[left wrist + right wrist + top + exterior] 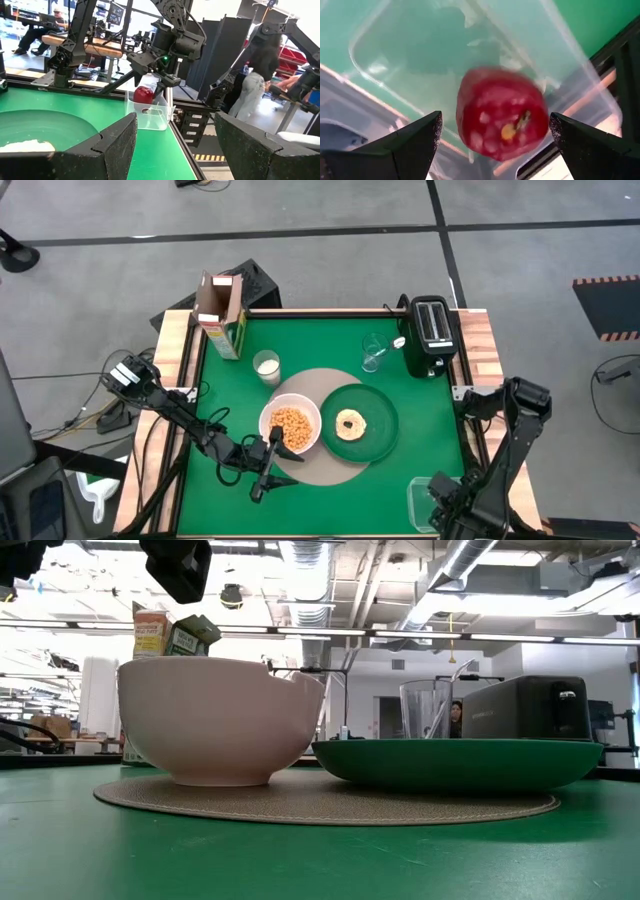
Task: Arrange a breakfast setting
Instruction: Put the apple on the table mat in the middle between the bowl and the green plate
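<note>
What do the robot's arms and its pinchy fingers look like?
Both arms are dark, almost black, built from chunky jointed segments. The left arm has black cables trailing beside it, and a small green light glows on the right arm. The left gripper has two thick, wedge-shaped black fingers with a rough, grainy surface.

On the mat [322, 465] the bowl [290, 427] is set left of the plate [375, 425]; the fruit [144, 94] is lying in the tub [150, 116]

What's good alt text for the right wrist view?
A small red fruit fills the centre, lying in a clear plastic tub on the green table. The right claw is open above it, its dark fingers framing the fruit on either side.
</note>
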{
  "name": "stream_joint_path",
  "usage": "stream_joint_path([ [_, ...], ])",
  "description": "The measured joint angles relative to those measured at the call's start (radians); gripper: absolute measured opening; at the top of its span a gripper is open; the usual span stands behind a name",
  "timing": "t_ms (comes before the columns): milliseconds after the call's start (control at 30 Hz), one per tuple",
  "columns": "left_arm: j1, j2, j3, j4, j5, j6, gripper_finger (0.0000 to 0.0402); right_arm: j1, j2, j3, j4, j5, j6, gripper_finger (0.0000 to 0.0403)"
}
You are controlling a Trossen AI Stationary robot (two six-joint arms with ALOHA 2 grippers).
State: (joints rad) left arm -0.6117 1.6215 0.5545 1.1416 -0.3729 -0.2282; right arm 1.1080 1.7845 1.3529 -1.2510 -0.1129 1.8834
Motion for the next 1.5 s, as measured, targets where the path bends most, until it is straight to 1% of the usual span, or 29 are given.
stream_joint_path([
  [100,0.000,0.000,0.000,0.000,0.000,0.003,0.0251,0.001,0.019,0.000,0.010,-0.020,-0.016,0.0395],
  [467,0.000,0.000,0.000,0.000,0.000,0.006,0.0251,-0.002,0.037,0.000,0.025,-0.020,-0.028,0.0395],
  [567,0.000,0.000,0.000,0.001,0.000,0.006,0.0251,-0.003,0.037,0.000,0.025,-0.020,-0.027,0.0389],
  [700,0.000,0.000,0.000,0.000,0.000,0.006,0.0251,-0.003,0.036,-0.033,0.059,-0.024,-0.026,0.0374],
  [800,0.000,0.000,0.000,0.000,0.000,0.006,0.0251,-0.003,0.037,-0.066,0.103,-0.070,-0.038,0.0359],
  [967,0.000,0.000,0.000,0.000,0.000,0.006,0.0251,-0.005,0.036,-0.069,0.110,-0.091,-0.052,0.0319],
  [1067,0.000,0.000,0.000,0.001,0.000,0.006,0.0251,-0.006,0.033,-0.067,0.106,-0.098,-0.060,0.0308],
  [1233,0.000,0.000,0.000,0.001,0.000,0.006,0.0251,-0.024,0.033,-0.035,0.090,-0.099,-0.105,0.0308],
  [1500,0.000,0.000,0.000,0.001,0.000,0.006,0.0251,-0.091,0.033,0.068,-0.049,-0.094,-0.227,0.0309],
])
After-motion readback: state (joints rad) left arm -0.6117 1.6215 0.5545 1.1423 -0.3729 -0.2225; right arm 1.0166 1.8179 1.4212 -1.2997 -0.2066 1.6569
